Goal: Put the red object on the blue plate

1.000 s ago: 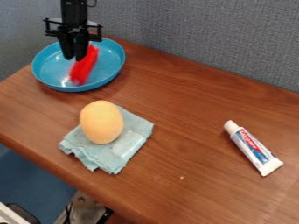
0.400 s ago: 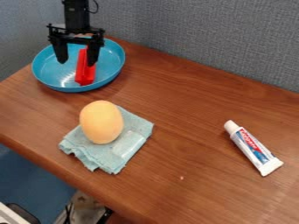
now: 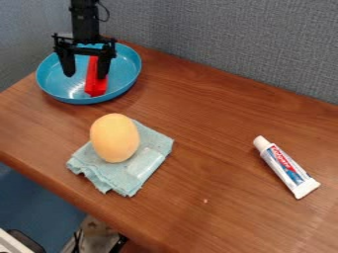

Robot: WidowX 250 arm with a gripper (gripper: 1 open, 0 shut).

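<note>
red object (image 3: 95,84) on the blue plate (image 3: 126,67) — gripper (image 3: 86,71) open above

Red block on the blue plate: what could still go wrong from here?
Snag on retreat: the open gripper hangs right at the red block, so a sideways move might nudge or tip it.

Plate shift: the fingers are low over the blue plate, and catching its rim could drag it along the table.

The egg-shaped object sits on the cloth close to the plate; a low exit that way might knock it.
</note>
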